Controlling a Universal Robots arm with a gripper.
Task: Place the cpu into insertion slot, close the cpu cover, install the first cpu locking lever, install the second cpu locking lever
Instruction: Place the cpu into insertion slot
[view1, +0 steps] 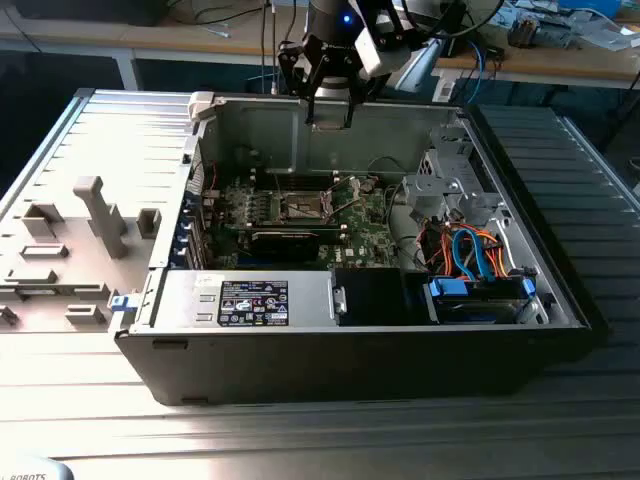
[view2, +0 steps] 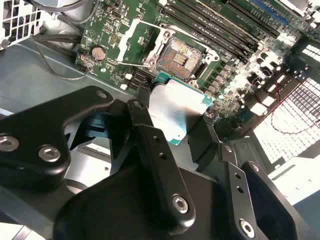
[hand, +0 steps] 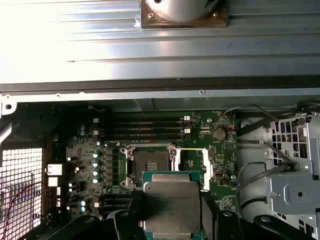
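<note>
Upper centre of exterior view: gripper (view1: 330, 115) over open computer case (view1: 350, 365). Fingers clenched on edges of cpu (hand: 172, 202), silver face showing in first wrist view, raised above bare insertion slot (view1: 303, 208) near frame centre.

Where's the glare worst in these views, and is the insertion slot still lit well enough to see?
First wrist view: glare washes the ribbed table white, yet the insertion slot is evenly lit and readable. Second wrist view: the cpu face carries a pale reflection. Exterior view: the table glares at the exterior view's lower left, while the computer case interior sits in shade.
</note>
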